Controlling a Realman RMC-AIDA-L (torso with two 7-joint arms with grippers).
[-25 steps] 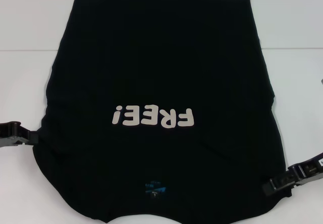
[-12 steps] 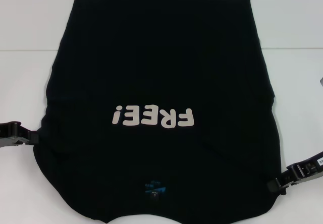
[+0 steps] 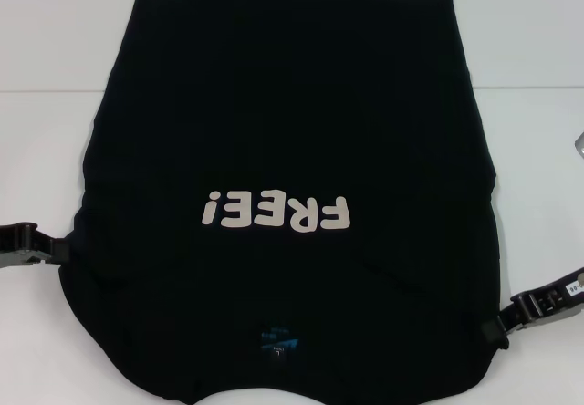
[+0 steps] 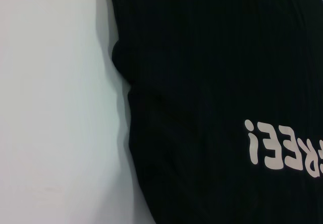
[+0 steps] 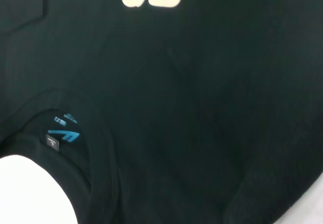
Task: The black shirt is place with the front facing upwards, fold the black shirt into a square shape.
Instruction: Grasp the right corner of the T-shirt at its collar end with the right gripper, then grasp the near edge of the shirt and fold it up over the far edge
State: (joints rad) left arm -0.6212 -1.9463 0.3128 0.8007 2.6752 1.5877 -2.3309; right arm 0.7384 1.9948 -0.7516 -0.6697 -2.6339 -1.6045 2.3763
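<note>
The counter (image 3: 55, 140) is a plain white, matte surface extending to every edge of the head view. A faint horizontal seam (image 3: 46, 91) crosses its far part. Lighting is even and diffuse, casting only soft shadows. No walls, floor or windows are visible.

The black shirt (image 3: 283, 104) is soft, matt cloth with a faint fine rib, its cream lettering (image 3: 276, 212) flat and smooth like a print. The desk (image 3: 529, 140) is smooth, matt white. The left gripper (image 3: 57, 250) and right gripper (image 3: 497, 325) look like hard black plastic or metal.
</note>
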